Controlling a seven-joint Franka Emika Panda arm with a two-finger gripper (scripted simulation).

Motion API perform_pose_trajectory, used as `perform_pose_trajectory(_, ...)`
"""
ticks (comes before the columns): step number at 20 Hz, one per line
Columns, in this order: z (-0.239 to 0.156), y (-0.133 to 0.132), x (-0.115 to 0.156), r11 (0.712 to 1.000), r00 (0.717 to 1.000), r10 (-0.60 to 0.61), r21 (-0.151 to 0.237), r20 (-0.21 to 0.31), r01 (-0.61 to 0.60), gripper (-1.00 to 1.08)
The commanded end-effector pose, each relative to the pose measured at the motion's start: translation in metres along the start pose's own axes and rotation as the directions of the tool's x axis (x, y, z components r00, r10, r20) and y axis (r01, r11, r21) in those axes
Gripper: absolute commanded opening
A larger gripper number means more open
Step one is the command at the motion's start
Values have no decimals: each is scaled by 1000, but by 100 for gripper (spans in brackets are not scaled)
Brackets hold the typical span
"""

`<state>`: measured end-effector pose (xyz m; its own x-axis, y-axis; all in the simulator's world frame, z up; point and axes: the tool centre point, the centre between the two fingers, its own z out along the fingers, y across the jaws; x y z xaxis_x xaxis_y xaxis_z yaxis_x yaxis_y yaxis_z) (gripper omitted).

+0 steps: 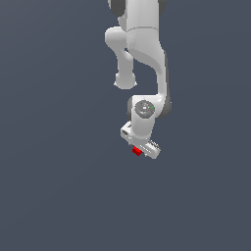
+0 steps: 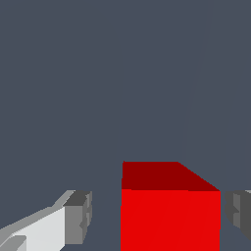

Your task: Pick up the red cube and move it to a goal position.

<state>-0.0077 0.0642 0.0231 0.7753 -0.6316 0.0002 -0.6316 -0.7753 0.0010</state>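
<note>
Red cube (image 2: 170, 215) sits between the fingers (image 2: 77, 217) of the open gripper (image 2: 157, 215) — nearer one, apparently untouched. Centre it first, then close squarely — grasp low before lifting.

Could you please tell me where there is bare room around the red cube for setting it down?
The dark grey surface is bare on every side in the exterior view. The only crowded spot is under the tool, where the red cube sits between its fingers, with gaps either side.
</note>
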Motion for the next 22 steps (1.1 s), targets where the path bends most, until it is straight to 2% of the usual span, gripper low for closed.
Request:
perform_pose_trajectory(1, 3, -1, 0, 1000, 1000, 15, 1, 0, -15, 100)
perform_pose_trajectory(3, 3, -2, 0, 1000, 1000, 18, 1, 0, -18, 100)
perform_pose_trajectory(4, 3, -2, 0, 1000, 1000, 18, 1, 0, -18, -100)
perform_pose_trajectory(16, 2, -2, 1, 1000, 1000, 17, 1, 0, -17, -100)
perform_pose_trajectory(22, -12, 1, 17, 1000, 1000, 17, 1, 0, -17, -100)
